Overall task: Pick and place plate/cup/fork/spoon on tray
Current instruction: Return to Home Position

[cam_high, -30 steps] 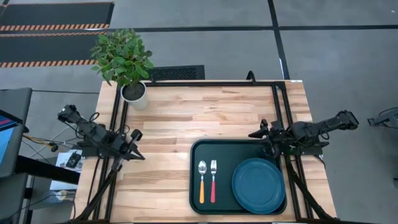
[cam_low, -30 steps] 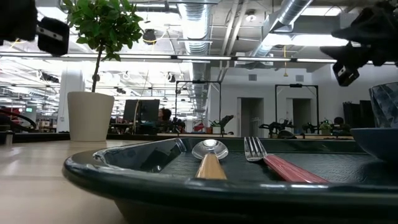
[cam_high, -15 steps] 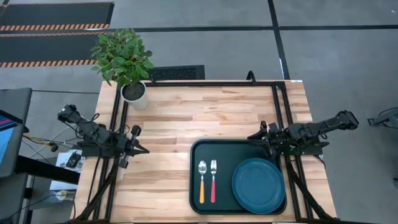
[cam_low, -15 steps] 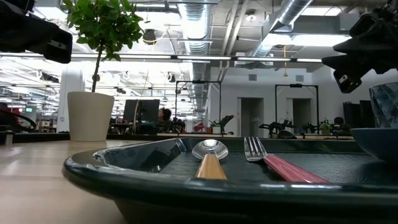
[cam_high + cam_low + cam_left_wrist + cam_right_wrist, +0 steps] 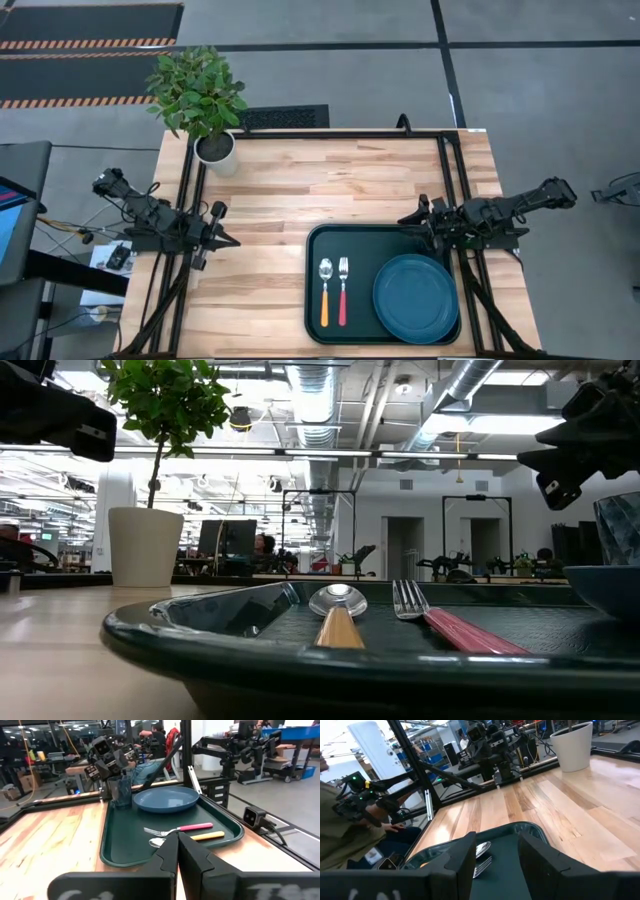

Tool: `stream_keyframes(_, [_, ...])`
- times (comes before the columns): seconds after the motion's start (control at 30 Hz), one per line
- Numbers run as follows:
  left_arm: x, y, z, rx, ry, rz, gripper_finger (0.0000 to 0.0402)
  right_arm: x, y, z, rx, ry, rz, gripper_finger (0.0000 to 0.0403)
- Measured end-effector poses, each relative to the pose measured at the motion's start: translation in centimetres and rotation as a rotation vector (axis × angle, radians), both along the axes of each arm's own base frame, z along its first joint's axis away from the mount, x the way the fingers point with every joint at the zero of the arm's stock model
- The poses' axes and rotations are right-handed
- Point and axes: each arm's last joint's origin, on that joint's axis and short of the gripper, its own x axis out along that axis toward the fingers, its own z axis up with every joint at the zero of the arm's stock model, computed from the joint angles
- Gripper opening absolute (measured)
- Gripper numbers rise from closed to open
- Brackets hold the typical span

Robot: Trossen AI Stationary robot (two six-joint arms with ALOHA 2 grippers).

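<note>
Holds the left end effector point(image 5: 228, 240) low over the left side of the bench point(image 5: 300, 180), aimed inward across it, fingers point(image 5: 167, 857) pressed together. Holds the right end effector point(image 5: 408, 217) over the right side, aimed back toward the left one, fingers point(image 5: 462, 855) spread apart. Reaches in with both arms from the outer edges, folded and roughly level.

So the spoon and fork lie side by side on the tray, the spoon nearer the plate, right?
No: in the high view the fork, not the spoon, is nearer the plate. They do lie side by side on the tray.
</note>
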Motion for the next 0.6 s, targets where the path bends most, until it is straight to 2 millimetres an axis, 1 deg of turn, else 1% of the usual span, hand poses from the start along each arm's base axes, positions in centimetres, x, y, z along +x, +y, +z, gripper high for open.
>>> stream_keyframes(0.6, [-0.04,-0.08,-0.02,-0.009,0.004,-0.010,0.0000,0.00,0.00,-0.04,0.000,0.002,-0.002,0.0170])
